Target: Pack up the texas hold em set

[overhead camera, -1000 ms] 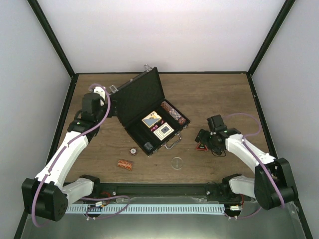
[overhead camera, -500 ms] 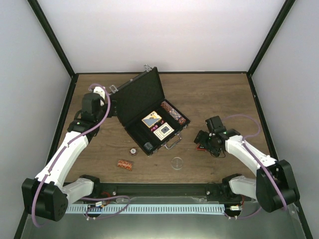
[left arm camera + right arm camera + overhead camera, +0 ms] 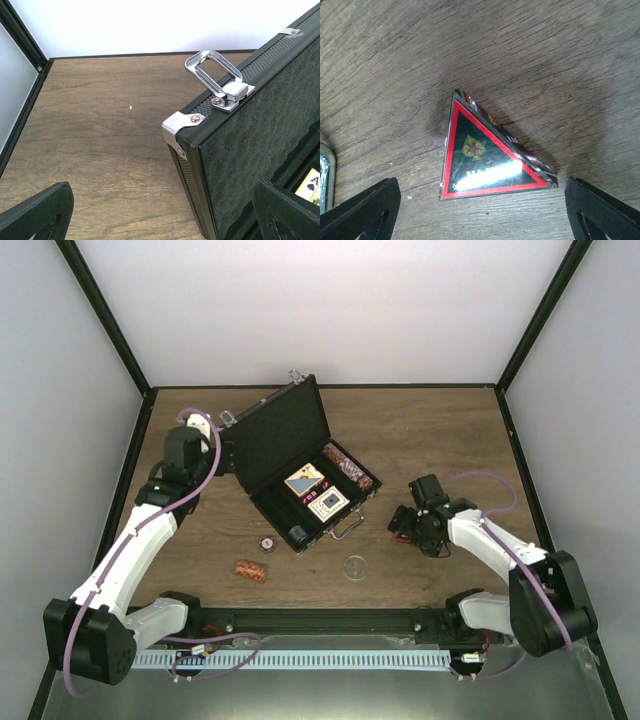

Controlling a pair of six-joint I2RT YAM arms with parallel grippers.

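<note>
The black case (image 3: 268, 436) lies open at mid-table, with two card decks (image 3: 316, 492) and brown-red chip stacks (image 3: 350, 468) inside. In the left wrist view its lid corner (image 3: 240, 145) and silver latch (image 3: 215, 75) fill the right side. My left gripper (image 3: 196, 426) is open and empty beside the lid's left corner, also shown in its wrist view (image 3: 160, 220). My right gripper (image 3: 404, 526) is open just above the red-black triangle (image 3: 485, 155), which lies flat on the table between its fingers (image 3: 362, 212).
A loose brown-red chip stack (image 3: 250, 570), a small disc (image 3: 267, 542) and a clear round disc (image 3: 355, 566) lie on the table in front of the case. The case's silver handle (image 3: 349, 524) faces the right gripper. Black frame posts stand along the table's edges.
My right gripper has shifted a little left and now covers the triangle in the top view. The left arm has not moved.
</note>
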